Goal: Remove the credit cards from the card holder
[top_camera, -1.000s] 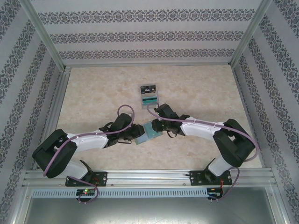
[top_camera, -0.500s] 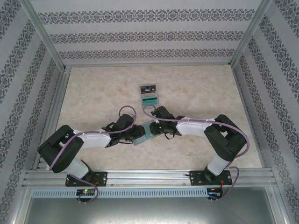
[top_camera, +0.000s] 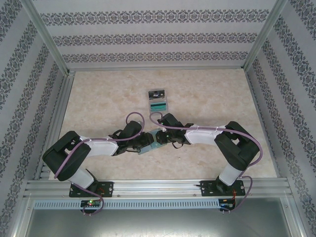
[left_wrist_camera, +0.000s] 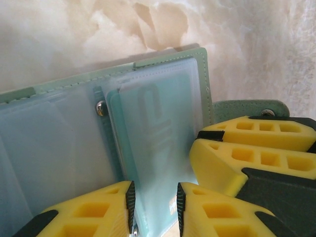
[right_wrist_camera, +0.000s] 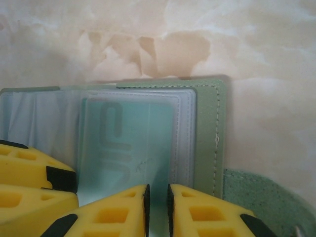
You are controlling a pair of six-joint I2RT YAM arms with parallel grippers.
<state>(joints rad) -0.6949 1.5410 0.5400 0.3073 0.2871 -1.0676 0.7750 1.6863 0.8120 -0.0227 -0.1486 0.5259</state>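
At the near middle of the table [top_camera: 98, 98], the two arms reach inward and their wrists meet over the card holder [top_camera: 154, 140], which is spread open. The left gripper [left_wrist_camera: 154, 200] comes in from the left. It is over a clear pocket leaf, its yellow fingers part open with nothing gripped between them. The right gripper [right_wrist_camera: 157, 197] comes in from the right, just beside the other. It is slightly open over the holder, where a teal card [right_wrist_camera: 128, 148] sits inside a clear pocket. The holder's green stitched cover frames the pockets, and its closure tab [right_wrist_camera: 261, 205] sticks out from one side. Whether the holder rests on the table or is lifted is unclear. Farther back, well apart from the holder, a pale grey tray [top_camera: 158, 99] holds a striped teal card [top_camera: 159, 105] and, beyond it, a black card [top_camera: 157, 93].
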